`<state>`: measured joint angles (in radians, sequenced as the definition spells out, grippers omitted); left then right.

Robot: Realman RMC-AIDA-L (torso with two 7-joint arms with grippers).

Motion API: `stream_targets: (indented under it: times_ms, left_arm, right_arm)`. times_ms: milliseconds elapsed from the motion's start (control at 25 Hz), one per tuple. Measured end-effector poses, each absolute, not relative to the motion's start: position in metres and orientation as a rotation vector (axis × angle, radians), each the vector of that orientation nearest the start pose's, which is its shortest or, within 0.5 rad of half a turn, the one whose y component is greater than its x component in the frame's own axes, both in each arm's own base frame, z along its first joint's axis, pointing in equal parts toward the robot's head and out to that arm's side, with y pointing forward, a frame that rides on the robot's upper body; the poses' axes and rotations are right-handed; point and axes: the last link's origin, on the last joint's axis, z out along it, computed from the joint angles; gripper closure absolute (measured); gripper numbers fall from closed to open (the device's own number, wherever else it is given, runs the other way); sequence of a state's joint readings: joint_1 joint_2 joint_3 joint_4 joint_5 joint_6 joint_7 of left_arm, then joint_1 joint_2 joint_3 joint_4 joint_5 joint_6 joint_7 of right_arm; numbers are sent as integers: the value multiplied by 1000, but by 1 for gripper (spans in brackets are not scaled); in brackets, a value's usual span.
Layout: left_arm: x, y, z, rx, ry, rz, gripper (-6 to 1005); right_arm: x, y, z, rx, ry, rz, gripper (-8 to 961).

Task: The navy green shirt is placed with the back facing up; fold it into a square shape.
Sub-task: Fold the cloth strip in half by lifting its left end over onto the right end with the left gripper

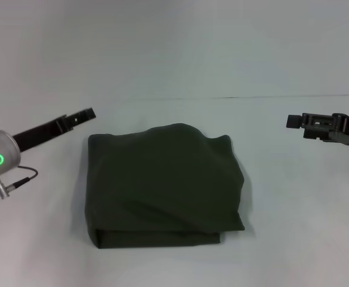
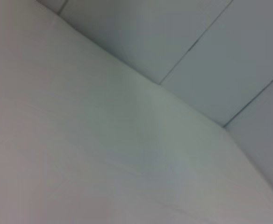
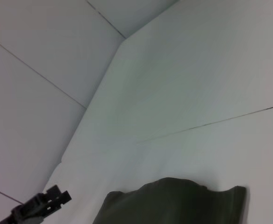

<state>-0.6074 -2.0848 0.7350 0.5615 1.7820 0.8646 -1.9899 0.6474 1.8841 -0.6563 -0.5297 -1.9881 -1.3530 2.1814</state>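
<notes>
Navy green shirt [image 1: 162, 185]: lies folded into a roughly square bundle at the middle of the bench [image 1: 294, 239]; plain dark olive cloth faces up, no lettering showing. Layered edges show along the near side; the far edge is humped and uneven, with a raised corner at the far right.

Shirt, right wrist view [image 3: 174, 203]: only its far edge shows, humped and uneven on the bench.

Left claw [image 1: 85, 115]: held above the bench, near the shirt's far-left corner but not touching it; nothing is held in it; whether it is released or clenched I cannot tell.

Right claw [image 1: 294, 122]: held well apart from the shirt, off to its far right; holds nothing; released or clenched, I cannot tell.

Bench: pale, plain surface; a thin seam runs across it beyond the shirt.

Left wrist view: only pale bench and wall panels.
</notes>
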Motion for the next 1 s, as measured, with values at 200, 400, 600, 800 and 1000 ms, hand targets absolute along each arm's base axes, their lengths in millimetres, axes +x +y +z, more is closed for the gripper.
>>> stream_targets:
  times_ms: [200, 400, 600, 800, 1000]
  left_arm:
    - [-290, 419, -7, -1881, -1432, -658, 95]
    - [-279, 424, -20, -1930, -1404, -604, 95]
    - [-273, 424, -31, -1967, -1387, -560, 95]
    - [-270, 425, -38, -1983, -1382, -533, 94]
    - [-267, 426, -40, -1992, -1376, -527, 94]
  right_arm:
    - [283, 397, 65, -2187, 1597, 742, 38]
    - [282, 399, 61, -2167, 1598, 742, 38]
    - [281, 403, 59, -2160, 1591, 734, 38]
    - [281, 405, 57, -2150, 1588, 726, 38]
    - [280, 405, 57, -2148, 1588, 727, 38]
